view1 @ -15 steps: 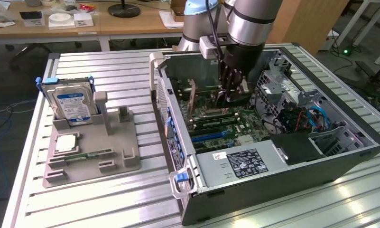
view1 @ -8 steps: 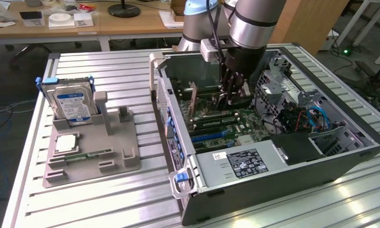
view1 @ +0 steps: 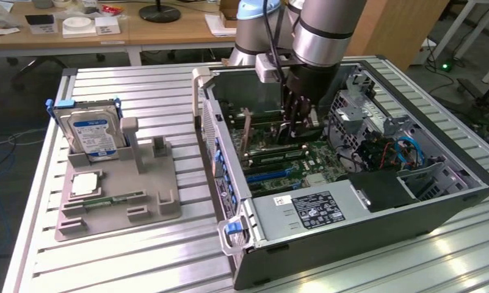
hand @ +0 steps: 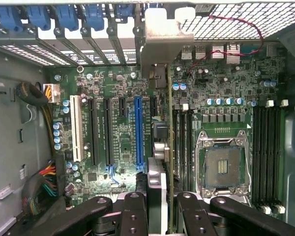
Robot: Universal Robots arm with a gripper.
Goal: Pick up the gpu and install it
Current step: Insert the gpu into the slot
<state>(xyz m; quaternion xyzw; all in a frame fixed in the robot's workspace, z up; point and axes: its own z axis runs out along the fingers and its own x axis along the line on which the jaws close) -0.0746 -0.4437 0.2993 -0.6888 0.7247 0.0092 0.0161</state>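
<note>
**Arm is letting go of the graphics card inside the open computer**

In the upper middle of the exterior picture the arm [view1: 317, 30] is reaching down into the open computer case [view1: 439, 201], which is lying on its side on the ribbed metal table [view1: 146, 262]. The gripper [view1: 297, 122] is hanging low inside the case, close over the board.

In the wrist picture the gripper [hand: 161, 199] is letting go of the graphics card [hand: 162, 132] — the card is sitting edge-on between the two black fingers [hand: 132, 211], and they are opening. The card is standing upright over the motherboard [hand: 113, 98], just beside the long blue slot [hand: 137, 132], between that slot and the processor socket [hand: 223, 164]. Its pale metal bracket [hand: 162, 44] is lying close to the row of rear openings with blue latches [hand: 64, 17]. Whether the lower edge is already touching a slot, I cannot tell.

At the left of the exterior picture, well apart from the case, a grey holder [view1: 159, 210] is standing on the table — a hard drive with a blue label [view1: 93, 137] is standing upright in it, and a narrow green memory stick [view1: 114, 199] is lying flat on it.
</note>
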